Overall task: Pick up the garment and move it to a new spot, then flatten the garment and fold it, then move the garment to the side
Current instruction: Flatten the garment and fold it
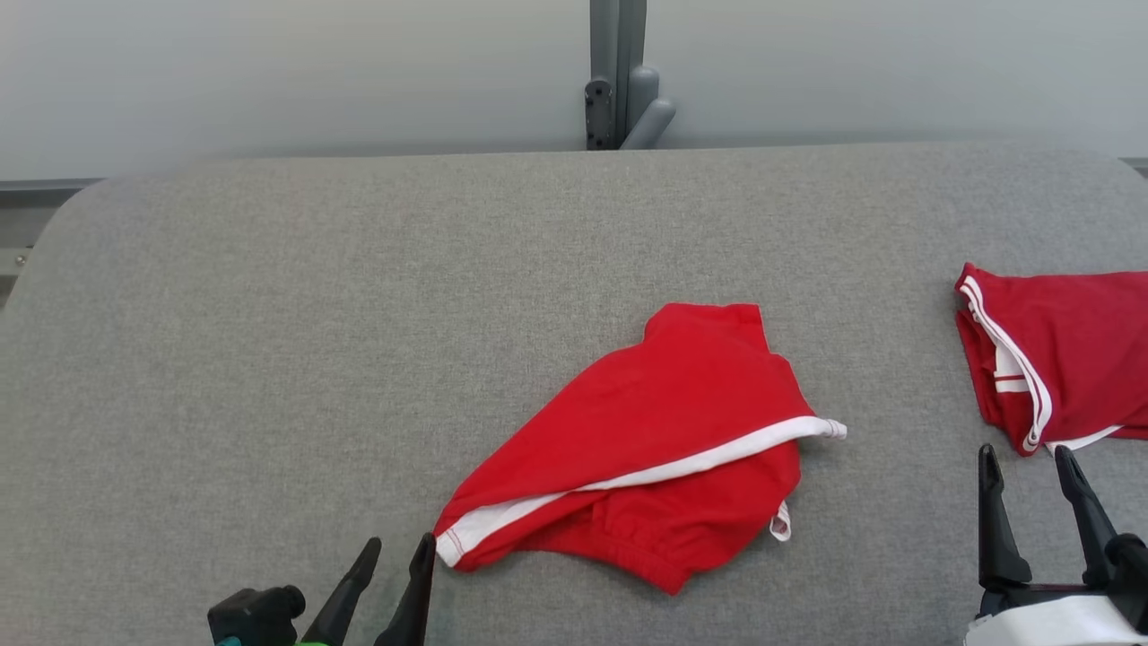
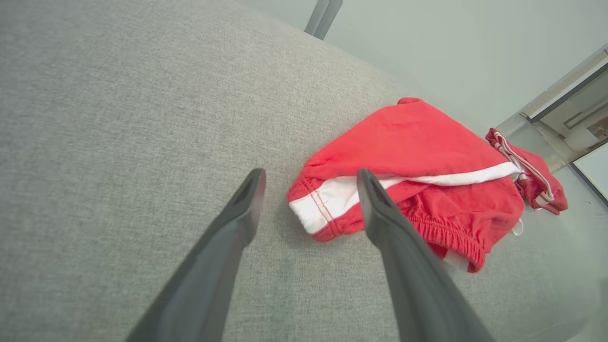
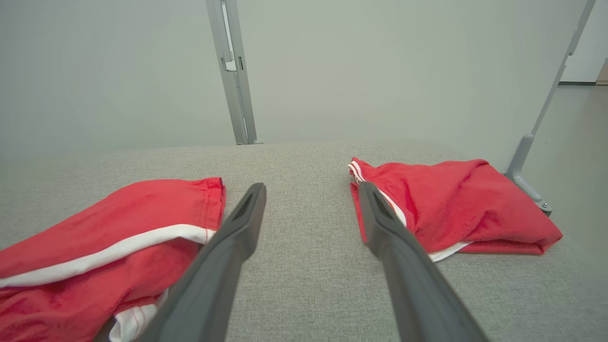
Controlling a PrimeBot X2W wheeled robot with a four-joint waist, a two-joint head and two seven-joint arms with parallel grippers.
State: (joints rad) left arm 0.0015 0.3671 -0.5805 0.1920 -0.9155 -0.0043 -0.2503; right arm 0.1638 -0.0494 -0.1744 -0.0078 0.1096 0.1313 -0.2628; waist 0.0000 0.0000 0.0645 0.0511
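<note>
The garment (image 1: 664,422) lies crumpled on the grey fabric worktop (image 1: 269,314), near the middle of the front edge and a little towards the right. Its long axis runs diagonally, from a corner pointing at the front-left to a narrower end pointing at the back-right. It is red, with a white band crossing it from the front-left corner out to its right side. A gathered elastic hem shows along the edge nearest the front, and the upper layer is folded over unevenly.

The left gripper (image 1: 397,552) sits at the front edge with its fingers spread wide and empty, one fingertip just beside the garment's front-left corner. The right gripper (image 1: 1027,458) is wide and empty too, near a second red garment (image 1: 1067,341) at the right edge.
</note>
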